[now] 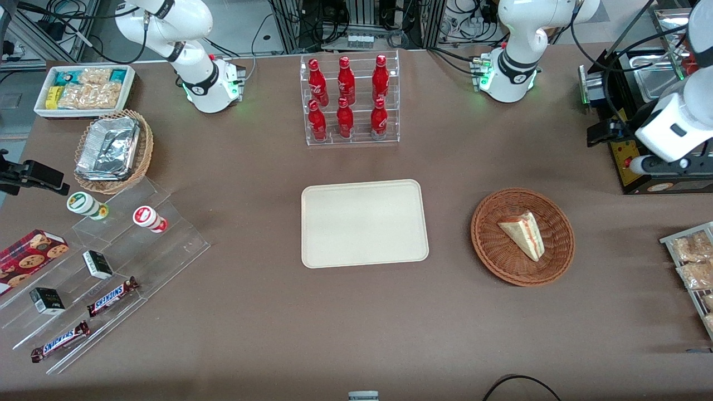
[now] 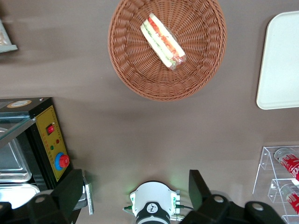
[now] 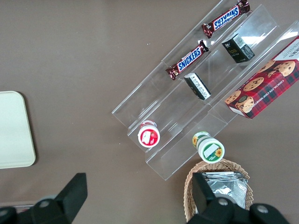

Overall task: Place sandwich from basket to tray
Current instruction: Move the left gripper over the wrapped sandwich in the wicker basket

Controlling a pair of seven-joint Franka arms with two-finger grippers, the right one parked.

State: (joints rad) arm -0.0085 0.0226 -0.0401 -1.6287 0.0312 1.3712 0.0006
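Sandwich [image 1: 523, 234] is lying in the basket [image 1: 490, 250], at three o'clock from my tray [image 1: 362, 223]; I'm holding the gripper [image 2: 135, 196] high above the table, jaws spread apart, grasping nothing.

Sandwich [image 1: 523, 233]: triangular wedge, pale white bread, red, orange and green filling along one edge; apparently in clear wrap; lying flat in the basket, lower right of centre in the front view.
Basket [image 1: 490, 250]: round, shallow, reddish-brown wicker, on the brown table.
Tray [image 1: 364, 223]: cream-beige rectangle, rounded corners, frame centre, apart from the basket.
Gripper [image 2: 133, 193]: high above the table, fingers spread.
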